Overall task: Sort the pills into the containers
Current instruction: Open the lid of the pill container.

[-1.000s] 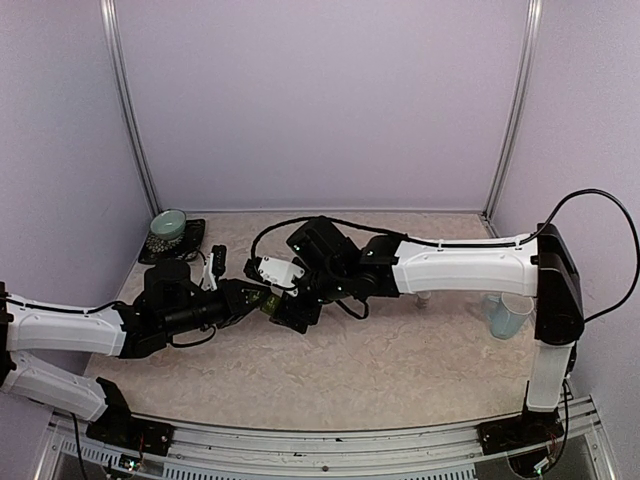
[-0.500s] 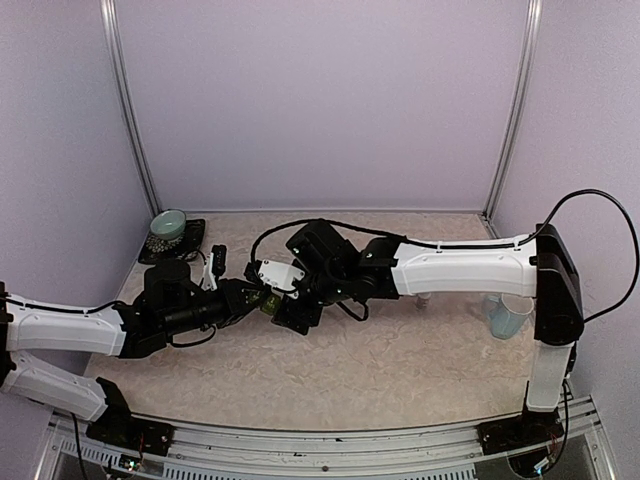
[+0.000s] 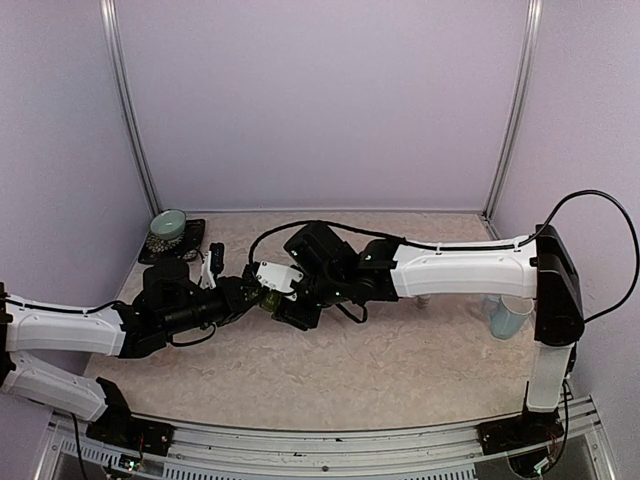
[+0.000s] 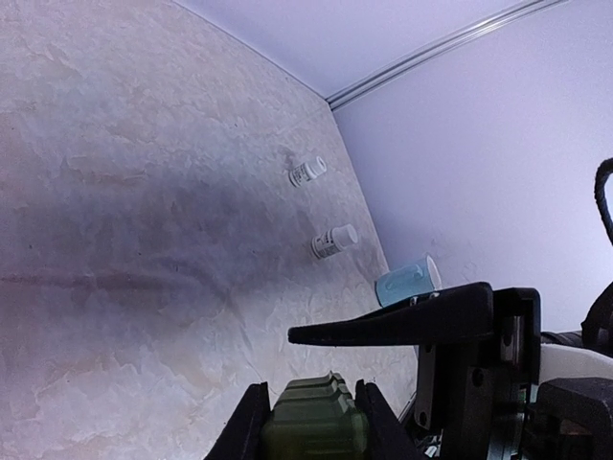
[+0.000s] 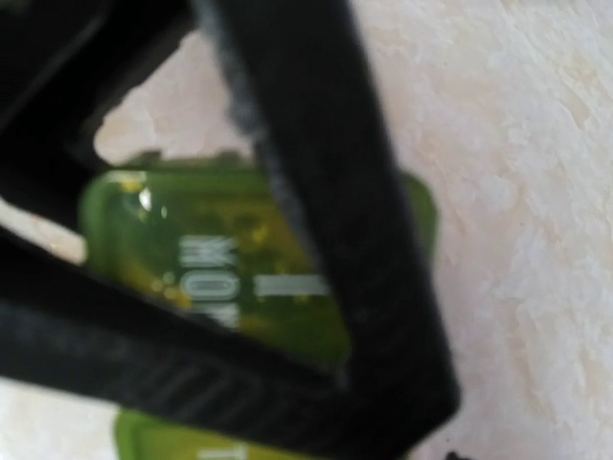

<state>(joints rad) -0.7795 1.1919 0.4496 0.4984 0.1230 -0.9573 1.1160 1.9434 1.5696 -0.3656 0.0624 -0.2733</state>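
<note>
Gripping small dark green plastic strip of three lidded compartments (image 4: 316, 436) in left claw (image 4: 311, 398), near middle of surface (image 3: 400, 370). Hanging right claw (image 3: 283, 306) directly over its lettered lid; not showing whether parted or pinching.

White arm shells (image 3: 460, 268), black joints (image 3: 557, 290), looping black cable (image 3: 592, 191), matte black left pincer (image 4: 311, 407).

containers (image 4: 316, 431): dark green, pale lettering | table (image 3: 420, 365): beige, marbled | mug (image 3: 508, 316): pale blue | bowl (image 3: 168, 223): pale green | walls (image 3: 320, 100): lilac | arms (image 3: 460, 268): white and black
</note>
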